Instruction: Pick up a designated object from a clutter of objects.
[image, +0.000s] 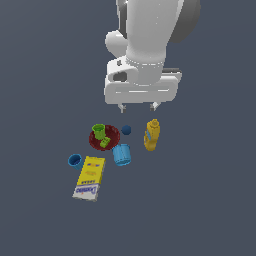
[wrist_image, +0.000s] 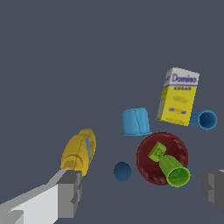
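Above clutter, white arm's gripper (image: 137, 107) hangs, fingers wide, holding nothing. Approach step, no grasp yet. Small medium-blue ridged plastic cup (image: 75, 161) lies on side just beside yellow sugar box (image: 89, 178), well apart from gripper. Next: shift over cup, descend, avoid paler sky-blue cup (image: 122, 154).

The only readable text stands on the yellow box (wrist_image: 178, 97). In the wrist view its white upper part carries the brand name "Domino" in blue letters, and just under it, on the yellow part, the word "SUGAR" can be read. Smaller print lower on the box is too blurred to read. In the exterior view the print on the same box (image: 89, 178) is upside down.
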